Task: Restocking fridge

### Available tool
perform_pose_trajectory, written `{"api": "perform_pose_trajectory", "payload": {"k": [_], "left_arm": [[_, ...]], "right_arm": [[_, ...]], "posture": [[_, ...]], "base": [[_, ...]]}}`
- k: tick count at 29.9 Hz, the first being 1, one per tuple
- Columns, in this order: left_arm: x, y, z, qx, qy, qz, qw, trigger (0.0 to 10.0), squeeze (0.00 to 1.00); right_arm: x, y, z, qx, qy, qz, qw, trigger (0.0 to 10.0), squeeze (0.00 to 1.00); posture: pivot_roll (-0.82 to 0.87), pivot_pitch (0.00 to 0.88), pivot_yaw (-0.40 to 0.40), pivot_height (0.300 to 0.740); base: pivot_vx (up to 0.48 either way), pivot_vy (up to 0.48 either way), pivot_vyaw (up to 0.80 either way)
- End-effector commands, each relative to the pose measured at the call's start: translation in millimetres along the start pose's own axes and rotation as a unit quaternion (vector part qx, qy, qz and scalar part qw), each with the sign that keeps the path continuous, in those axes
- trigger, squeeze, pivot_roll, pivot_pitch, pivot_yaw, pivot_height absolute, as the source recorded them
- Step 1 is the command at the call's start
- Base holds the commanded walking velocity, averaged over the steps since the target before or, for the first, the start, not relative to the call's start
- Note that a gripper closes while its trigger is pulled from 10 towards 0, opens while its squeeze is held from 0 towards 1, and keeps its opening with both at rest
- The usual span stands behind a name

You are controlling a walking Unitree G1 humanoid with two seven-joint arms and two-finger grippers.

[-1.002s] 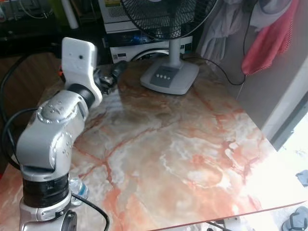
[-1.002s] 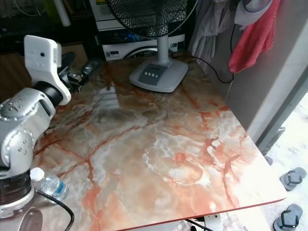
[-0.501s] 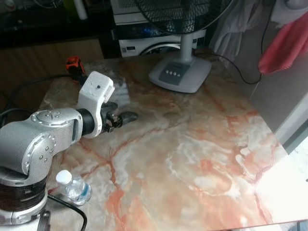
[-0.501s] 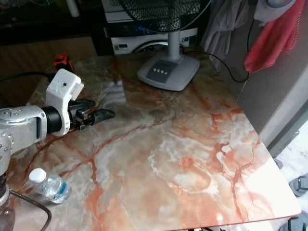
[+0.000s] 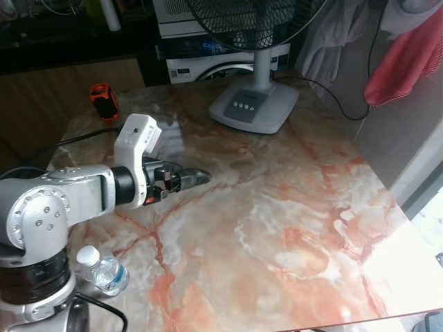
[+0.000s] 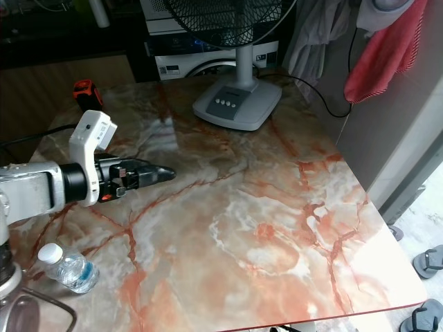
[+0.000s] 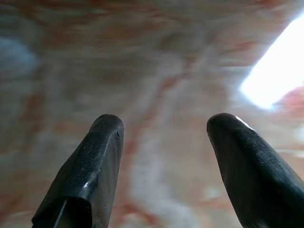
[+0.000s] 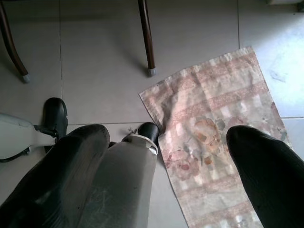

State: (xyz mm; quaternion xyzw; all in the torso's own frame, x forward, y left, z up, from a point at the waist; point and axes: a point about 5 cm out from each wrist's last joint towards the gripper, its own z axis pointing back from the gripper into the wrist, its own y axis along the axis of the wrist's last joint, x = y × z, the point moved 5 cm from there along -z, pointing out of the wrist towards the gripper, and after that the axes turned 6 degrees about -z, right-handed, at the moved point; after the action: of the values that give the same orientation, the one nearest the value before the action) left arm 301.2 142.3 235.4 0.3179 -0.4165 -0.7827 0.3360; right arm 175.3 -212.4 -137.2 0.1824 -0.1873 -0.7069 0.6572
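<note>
Fingers apart and empty, left gripper (image 7: 164,137) hung over the tabletop (image 5: 277,207) mid-left; water bottle (image 5: 104,271), presumably fridge stock, stood near the front-left corner.

Right gripper (image 8: 164,156), fingers apart, hung idle.

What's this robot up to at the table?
The robot stands at a marble-patterned table with its left gripper reached out low over the top, fingers apart and holding nothing. A small water bottle stands on the table near the robot, untouched. A standing fan and an orange tape measure sit at the far side. Its right gripper hangs open above the floor and a rug.
</note>
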Motion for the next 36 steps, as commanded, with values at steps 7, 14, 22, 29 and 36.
{"api": "perform_pose_trajectory", "payload": {"k": [7,14,22,29,36], "left_arm": [[-44.8,18.6,-1.1,0.132,0.207,0.019,0.969,10.0,0.0],[-55.4,19.1,15.5,0.198,0.345,-0.057,0.916,10.0,0.0],[-50.6,6.6,23.0,0.259,0.423,-0.141,0.857,10.0,0.0],[-34.9,-12.6,25.0,0.283,0.408,-0.25,0.831,10.0,0.0],[-40.1,-20.1,33.4,0.322,0.433,-0.241,0.807,10.0,0.0]], "right_arm": [[-5.2,-2.5,-0.4,-0.003,0.005,-0.001,1.0,10.0,0.0],[-4.0,-1.8,-0.3,-0.001,0.002,-0.001,1.0,10.0,0.0],[-3.3,-0.7,-0.2,0.004,-0.001,-0.003,1.0,10.0,0.0],[-2.6,-0.7,-0.2,0.004,-0.002,0.0,1.0,10.0,0.0],[0.1,0.2,0.1,0.005,-0.005,-0.001,1.0,10.0,0.0]], "posture": [[0.05,0.041,0.099,0.74],[0.05,0.043,0.099,0.74],[0.03,0.032,0.095,0.74],[0.03,0.017,0.085,0.74],[0.04,0.015,0.074,0.74]], "base": [[0.0,0.0,0.0],[0.0,0.0,0.0],[0.0,0.0,0.0],[0.0,0.0,0.0],[0.0,0.0,0.0]]}}
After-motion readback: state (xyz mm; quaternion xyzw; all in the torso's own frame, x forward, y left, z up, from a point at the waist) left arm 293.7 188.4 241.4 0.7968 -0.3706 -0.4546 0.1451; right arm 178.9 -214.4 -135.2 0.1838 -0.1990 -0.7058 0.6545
